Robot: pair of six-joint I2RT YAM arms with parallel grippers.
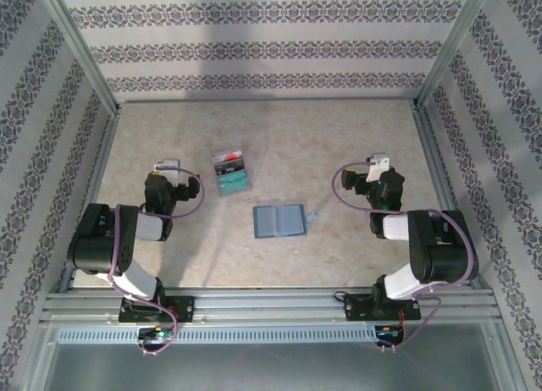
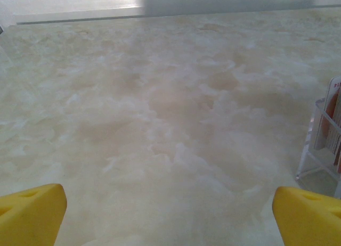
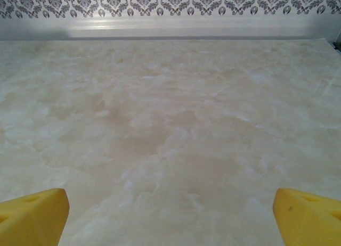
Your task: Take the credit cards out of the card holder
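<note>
**A:** Two things first: where is the card holder, and what have you got hold of?

**B:** The card holder (image 1: 279, 221) lies nearest, open and flat on the table (image 1: 356, 129), between my two arms. I hold nothing. My left gripper (image 2: 169, 216) and my right gripper (image 3: 170, 216) both hang over bare table with jaws spread wide.

**A:** And the credit cards?

**B:** Farther out, just to the right of my left gripper, a clear stand (image 1: 230, 174) holds a white-and-red card (image 1: 227, 160) and a teal card (image 1: 233, 184). From above I can't tell whether the holder's pockets have any cards in them; they look flat and plain.

**A:** What could go wrong?

**B:** The holder looks soft and nothing anchors it. If I pull at a card with one gripper, I expect the whole holder to slide or lift with it, so the other gripper should pin it. A thin card lying flush gives my fingers little edge, so they may slip off. Swinging my left arm inward could also knock the stand.
</note>
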